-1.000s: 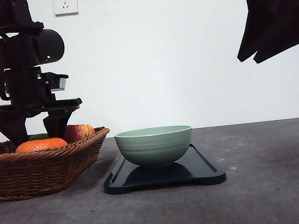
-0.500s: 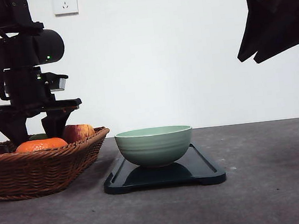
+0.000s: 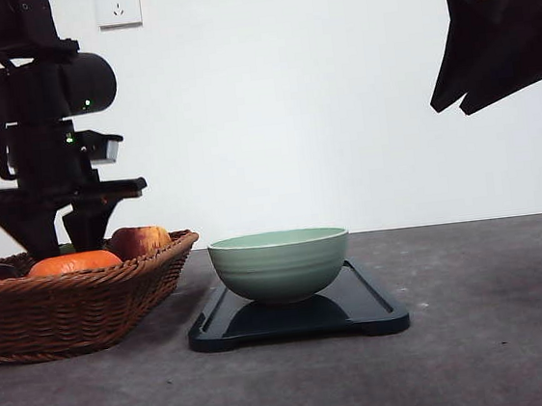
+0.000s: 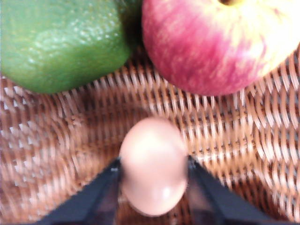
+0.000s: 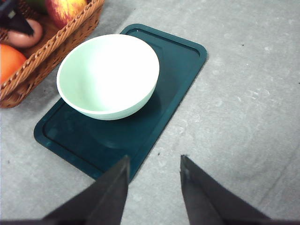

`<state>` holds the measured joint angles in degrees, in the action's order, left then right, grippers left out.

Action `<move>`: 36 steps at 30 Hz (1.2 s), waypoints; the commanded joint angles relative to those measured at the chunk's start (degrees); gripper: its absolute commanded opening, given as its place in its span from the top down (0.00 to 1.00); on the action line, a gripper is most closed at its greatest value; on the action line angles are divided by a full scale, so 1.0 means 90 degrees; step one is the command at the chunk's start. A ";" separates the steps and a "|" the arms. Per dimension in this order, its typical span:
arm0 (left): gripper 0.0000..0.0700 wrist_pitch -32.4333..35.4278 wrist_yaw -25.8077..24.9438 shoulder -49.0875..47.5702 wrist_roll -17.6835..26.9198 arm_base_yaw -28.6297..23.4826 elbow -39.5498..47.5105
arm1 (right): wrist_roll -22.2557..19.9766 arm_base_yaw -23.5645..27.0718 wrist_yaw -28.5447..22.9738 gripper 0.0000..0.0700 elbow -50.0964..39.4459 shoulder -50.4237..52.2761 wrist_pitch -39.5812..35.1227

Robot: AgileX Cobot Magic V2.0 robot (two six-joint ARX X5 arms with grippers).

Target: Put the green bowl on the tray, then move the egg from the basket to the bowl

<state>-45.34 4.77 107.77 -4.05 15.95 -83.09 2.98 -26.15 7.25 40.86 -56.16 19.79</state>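
Dark grey tabletop (image 3: 479, 336) with a plain white wall (image 3: 318, 101) behind, so I've got lots of bare room on the right half from where I'm driving.

On my left wrist view the egg (image 4: 153, 165) sits pinched between the two black fingers of the left gripper (image 4: 153, 174), one touching each side, with the jaws only as wide as the egg itself. Can't tell if it's off the weave or resting on it. Tight spot: a red-yellow apple (image 4: 220, 42) and a green fruit (image 4: 58, 42) sit close just past it, with only a strip of wicker between them.

In the front view the left gripper (image 3: 58, 235) dips inside the basket (image 3: 78, 306), next to an orange (image 3: 74, 263). The basket's right rim comes close to the tray (image 3: 359, 305) but isn't touching it.

The green bowl (image 3: 280, 265) stands upright on the tray toward the basket end, leaving a bare stretch of tray on the far end. The bowl's inside looks clean in the right wrist view (image 5: 110, 75).

The right gripper (image 5: 154, 176) hangs high over the table just off the tray's edge, jaws spread apart and holding nothing.
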 commanded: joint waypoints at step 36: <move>0.44 -0.0170 -0.0023 0.0400 -0.0083 0.0009 -0.0061 | -0.0046 -0.0024 -0.0029 0.70 0.0027 -0.0046 -0.0051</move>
<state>-47.21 4.60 110.10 -4.26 15.90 -82.96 2.98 -26.15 7.25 40.86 -56.16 19.86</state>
